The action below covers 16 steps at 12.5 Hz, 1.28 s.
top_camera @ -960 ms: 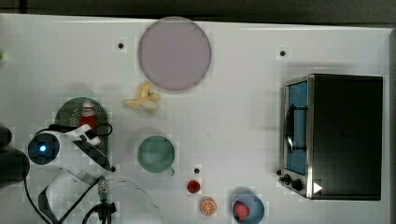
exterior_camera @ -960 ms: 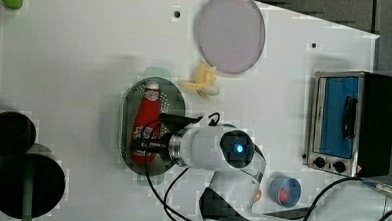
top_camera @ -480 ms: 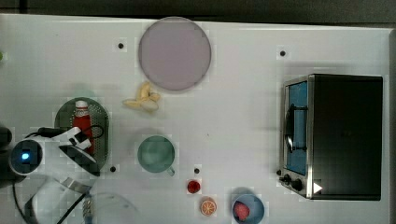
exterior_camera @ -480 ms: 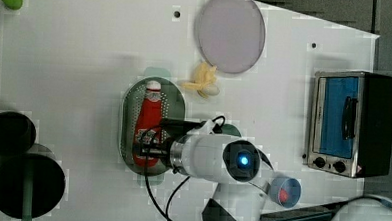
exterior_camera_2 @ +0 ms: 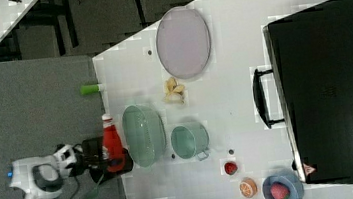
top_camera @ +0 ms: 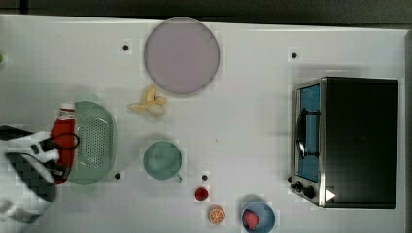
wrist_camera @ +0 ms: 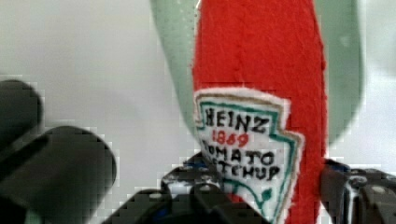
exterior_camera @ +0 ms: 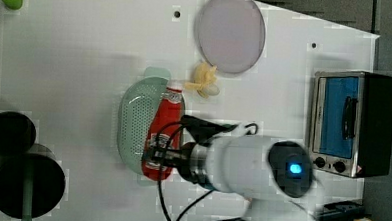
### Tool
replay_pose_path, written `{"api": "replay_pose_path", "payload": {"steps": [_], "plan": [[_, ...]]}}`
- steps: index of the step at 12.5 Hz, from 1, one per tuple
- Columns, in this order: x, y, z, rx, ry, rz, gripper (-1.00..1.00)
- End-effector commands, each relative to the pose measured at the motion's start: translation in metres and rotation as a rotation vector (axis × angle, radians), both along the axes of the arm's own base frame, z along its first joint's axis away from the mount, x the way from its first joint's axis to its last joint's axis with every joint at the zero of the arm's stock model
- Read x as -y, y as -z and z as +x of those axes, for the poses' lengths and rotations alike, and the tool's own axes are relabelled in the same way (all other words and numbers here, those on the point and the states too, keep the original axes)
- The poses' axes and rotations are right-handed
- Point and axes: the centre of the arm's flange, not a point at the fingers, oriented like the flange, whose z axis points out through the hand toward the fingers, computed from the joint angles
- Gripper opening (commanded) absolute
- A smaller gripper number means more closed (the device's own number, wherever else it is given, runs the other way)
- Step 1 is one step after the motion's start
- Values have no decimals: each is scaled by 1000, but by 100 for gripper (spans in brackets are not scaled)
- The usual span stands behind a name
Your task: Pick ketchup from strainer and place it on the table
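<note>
— What does the gripper (wrist_camera: 261, 196) hold?
— The ketchup (wrist_camera: 261, 93), clamped between its fingers, lifted beside the strainer (top_camera: 92, 143) at the top view's left edge.
— Any writing?
— "HEINZ 1869 TOMATO KETCHUP" (stitched lettering), with the table (top_camera: 243, 121) below.

plate (top_camera: 181, 55) | bananas (top_camera: 148, 106) | green mug (top_camera: 162, 160) | toaster oven (top_camera: 352, 141) | blue bowl (top_camera: 258, 217) | orange slice (top_camera: 216, 214)

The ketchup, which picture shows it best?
The right view: the whole ketchup shows, cap to base, held by the gripper beside the strainer. The top and left views hide part of its lower half behind the gripper; the wrist view shows its label up close.
</note>
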Motion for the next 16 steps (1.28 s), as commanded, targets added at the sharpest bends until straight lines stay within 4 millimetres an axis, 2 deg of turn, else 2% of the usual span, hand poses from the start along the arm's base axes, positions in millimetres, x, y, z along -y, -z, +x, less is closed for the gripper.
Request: {"api": "replay_pose_path", "payload": {"steps": [1, 4, 7, 12, 14, 16], "plan": [[36, -61, 62, 36, 7, 22, 19], [90, -102, 116, 50, 100, 12, 19], [156, -120, 159, 70, 199, 0, 19], [290, -108, 205, 88, 138, -25, 19], [345, -98, 212, 78, 129, -46, 19], [384, -84, 212, 60, 117, -74, 19]]}}
